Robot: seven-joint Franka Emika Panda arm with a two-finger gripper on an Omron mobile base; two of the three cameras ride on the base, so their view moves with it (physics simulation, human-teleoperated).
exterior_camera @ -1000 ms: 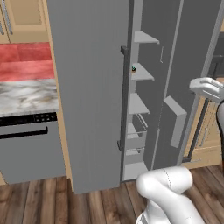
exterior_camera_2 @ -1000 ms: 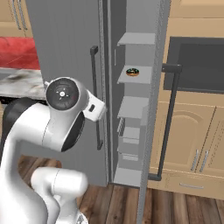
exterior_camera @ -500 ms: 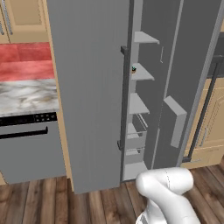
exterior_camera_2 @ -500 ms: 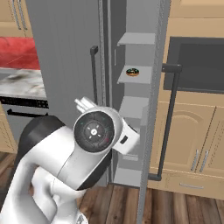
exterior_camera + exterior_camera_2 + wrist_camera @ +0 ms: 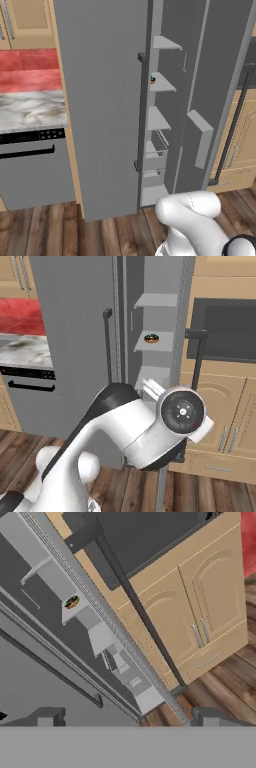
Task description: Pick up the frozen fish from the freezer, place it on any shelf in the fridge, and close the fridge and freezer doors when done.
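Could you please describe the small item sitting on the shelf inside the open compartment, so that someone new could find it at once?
Find the tall grey fridge unit, whose narrow compartment stands open beside the tan cupboards. Inside, count down the short pale shelves to the second shelf. The small dark item lies there alone, round and flat with orange and green on it; the other shelves in sight hold nothing like it.

Base views flank freezer [image 5: 160,125] from behind arm; hand view rolled, facing its shelves.
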